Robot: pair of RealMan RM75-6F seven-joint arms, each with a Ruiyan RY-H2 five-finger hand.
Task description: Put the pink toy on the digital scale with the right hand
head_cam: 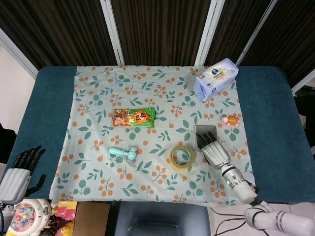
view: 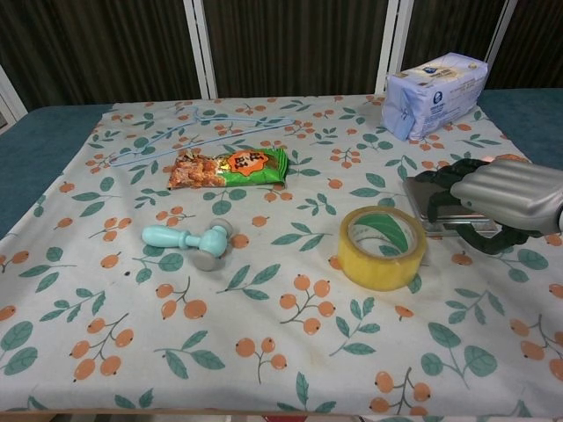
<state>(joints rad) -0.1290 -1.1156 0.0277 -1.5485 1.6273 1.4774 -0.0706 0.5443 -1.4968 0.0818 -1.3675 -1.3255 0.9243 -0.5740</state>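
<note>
Since the floral cloth [head_cam: 98, 162] covers most of the table [head_cam: 275, 123], I read every position off its edges. Toward the far right corner lies the blue tissue pack [head_cam: 215, 78]; the snack packet [head_cam: 134, 117] sits near the middle, the yellow tape roll [head_cam: 181, 157] nearer the front edge, and the teal toy hammer [head_cam: 123, 154] left of it. Just right of the tape is the digital scale [head_cam: 205, 133], and my right hand [head_cam: 214, 149] rests on its front part, holding nothing, fingers loosely apart and pointing away from me. My left hand [head_cam: 22, 169] hangs empty off the front left corner, fingers spread. Smallest is the pink toy [head_cam: 230, 119], near the right edge of the cloth, just beyond the scale and untouched. I judge it light, hard and rounded, likely to roll or slip, so I would pinch it across its widest part from above, gently.
</note>
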